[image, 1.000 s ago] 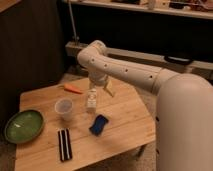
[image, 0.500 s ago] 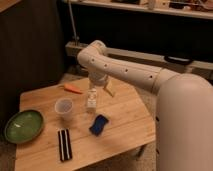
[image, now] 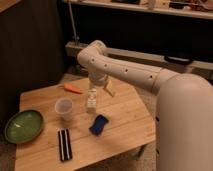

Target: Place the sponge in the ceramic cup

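Note:
The sponge (image: 99,124), a small bright-blue block, lies on the wooden table (image: 125,135) near its middle front. To its left stands the ceramic cup (image: 64,108), a pale upright tumbler. My gripper (image: 100,88) hangs from the white arm over the back middle of the table, above and behind the sponge and to the right of the cup. It is close to a small clear bottle (image: 92,99).
A green plate (image: 23,125) sits at the table's left edge. A black-and-white striped flat rectangle (image: 64,144) lies at the front. An orange carrot-like object (image: 73,89) rests at the back. My white body (image: 185,125) fills the right side.

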Robot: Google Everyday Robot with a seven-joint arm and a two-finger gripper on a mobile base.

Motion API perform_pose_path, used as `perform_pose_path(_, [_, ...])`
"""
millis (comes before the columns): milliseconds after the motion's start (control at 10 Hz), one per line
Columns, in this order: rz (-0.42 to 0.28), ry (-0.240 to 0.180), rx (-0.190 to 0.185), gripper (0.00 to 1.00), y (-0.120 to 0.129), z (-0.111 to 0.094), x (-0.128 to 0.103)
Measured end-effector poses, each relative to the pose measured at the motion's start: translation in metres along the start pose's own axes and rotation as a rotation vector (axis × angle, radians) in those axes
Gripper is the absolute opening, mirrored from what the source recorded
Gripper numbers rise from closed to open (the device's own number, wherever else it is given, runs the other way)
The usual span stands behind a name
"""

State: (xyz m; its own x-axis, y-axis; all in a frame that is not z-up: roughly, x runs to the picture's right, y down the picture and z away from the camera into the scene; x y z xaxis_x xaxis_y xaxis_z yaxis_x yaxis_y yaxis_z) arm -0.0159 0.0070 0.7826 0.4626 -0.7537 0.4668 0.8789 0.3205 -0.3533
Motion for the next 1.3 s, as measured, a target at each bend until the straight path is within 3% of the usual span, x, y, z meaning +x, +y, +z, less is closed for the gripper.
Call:
perform_pose_path(1000, [0.005,-0.001,-0.006,0.80,0.000,0.000,0.001])
perform_pose_path(1100, [0.018,-0.002,-0.006,0.80,0.001,-0.007,-0.003])
perform_pose_path(1300, [0.048,-0.041,0.013,0.80,0.011,-0.013,-0.027])
